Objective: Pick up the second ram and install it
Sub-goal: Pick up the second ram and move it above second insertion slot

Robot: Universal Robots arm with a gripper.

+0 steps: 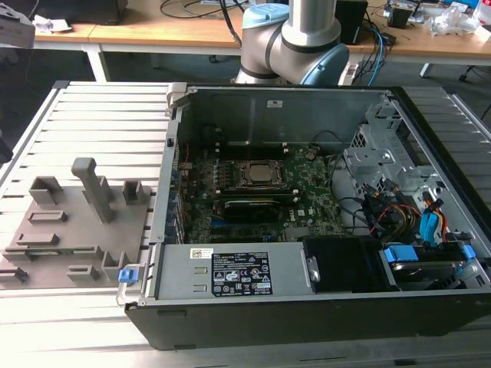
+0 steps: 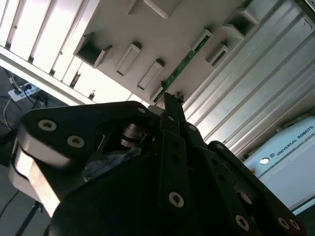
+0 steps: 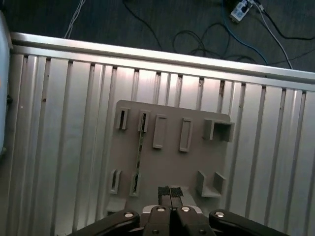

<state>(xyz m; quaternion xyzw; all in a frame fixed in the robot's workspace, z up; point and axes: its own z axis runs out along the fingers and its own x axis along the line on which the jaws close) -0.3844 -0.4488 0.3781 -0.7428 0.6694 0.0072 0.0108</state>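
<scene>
We judge the step in hand to be the pick-up. The black gripper (image 3: 170, 191) hangs above the grey slotted fixture plate (image 3: 197, 152), its two pads pressed together with nothing between them. The fixture plate lies on the ribbed metal desk (image 1: 100, 115), at the exterior view's left of the open black computer case (image 1: 268, 115).

The second ram (image 3: 140, 150), a long, narrow green circuit-board stick, stands on its edge in the fixture plate, held between small holders at its two ends. In the second wrist view its green face (image 2: 183, 63) runs away from the gripper's tip. The closed pads sit near the stick but beside its line, not over it.

To do this well, we would:
- open the jaws before going down, since closed pads would strike the board's top edge;
- centre the gripper over the stick's middle, with the pads facing its two flat sides;
- square the wrist to the stick's length, because a skewed grip could twist it in the holders;
- close gently and lift straight up.

A similar stick already stands in a slot on the green motherboard (image 1: 314, 199), but this one is still in the fixture plate, so we take the install as not yet done.
</scene>
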